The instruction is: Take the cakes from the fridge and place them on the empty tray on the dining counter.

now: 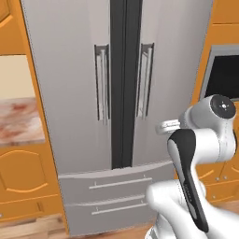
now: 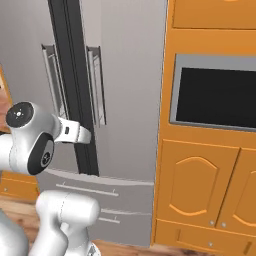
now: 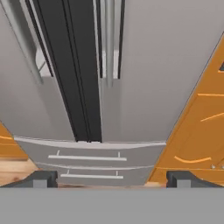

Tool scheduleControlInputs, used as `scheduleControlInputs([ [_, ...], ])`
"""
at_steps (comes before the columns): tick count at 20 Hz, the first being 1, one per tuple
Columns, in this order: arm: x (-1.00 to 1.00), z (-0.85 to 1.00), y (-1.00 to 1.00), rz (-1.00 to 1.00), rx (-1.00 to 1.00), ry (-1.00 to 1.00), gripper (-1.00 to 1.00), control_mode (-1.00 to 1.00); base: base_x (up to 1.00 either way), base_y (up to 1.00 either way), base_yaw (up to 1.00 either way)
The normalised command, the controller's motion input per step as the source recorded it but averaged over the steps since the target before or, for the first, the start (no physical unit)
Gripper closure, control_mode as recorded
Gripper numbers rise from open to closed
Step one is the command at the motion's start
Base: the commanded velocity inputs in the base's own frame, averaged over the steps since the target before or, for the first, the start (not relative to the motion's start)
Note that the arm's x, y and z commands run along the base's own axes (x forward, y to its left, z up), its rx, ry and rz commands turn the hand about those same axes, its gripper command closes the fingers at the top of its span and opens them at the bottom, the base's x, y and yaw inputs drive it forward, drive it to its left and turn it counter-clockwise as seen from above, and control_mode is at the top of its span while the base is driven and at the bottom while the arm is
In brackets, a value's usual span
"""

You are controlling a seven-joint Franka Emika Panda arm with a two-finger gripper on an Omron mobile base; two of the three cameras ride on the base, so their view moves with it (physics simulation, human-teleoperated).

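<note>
Facing the fridge with both doors shut, so the cakes are presumably inside, hidden from me. My gripper stands spread wide, holding nothing. The right door's handle lies ahead and above the fingertips, just right of the dark centre strip, its long axis vertical. I judge the reach goes up and forward.

Bright, even rendered light, soft shadows, no glare, slightly blurry.

All views face fridge doors (hand nearest).
</note>
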Motion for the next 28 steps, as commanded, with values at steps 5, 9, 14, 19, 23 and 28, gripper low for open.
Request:
scheduleControlInputs([
  [5, 0.0, 0.0, 0.0, 0.0, 0.0, 0.0, -1.0, 1.0, -0.42, 0.47, 0.0],
  [9, 0.0, 0.0, 0.0, 0.0, 0.0, 0.0, -1.0, 1.0, -0.11, 0.52, 0.0],
  [14, 0.0, 0.0, 0.0, 0.0, 0.0, 0.0, -1.0, 1.0, -0.25, 0.13, 0.0],
  [19, 0.0, 0.0, 0.0, 0.0, 0.0, 0.0, -1.0, 1.0, -0.39, 0.0, 0.0],
  [23, 0.0, 0.0, 0.0, 0.0, 0.0, 0.0, -1.0, 1.0, -0.06, 0.0, 0.0],
  [28, 0.04, 0.0, -0.01, 0.0, 0.0, -0.02, -1.0, -1.0, 0.0, 0.0, 0.0],
])
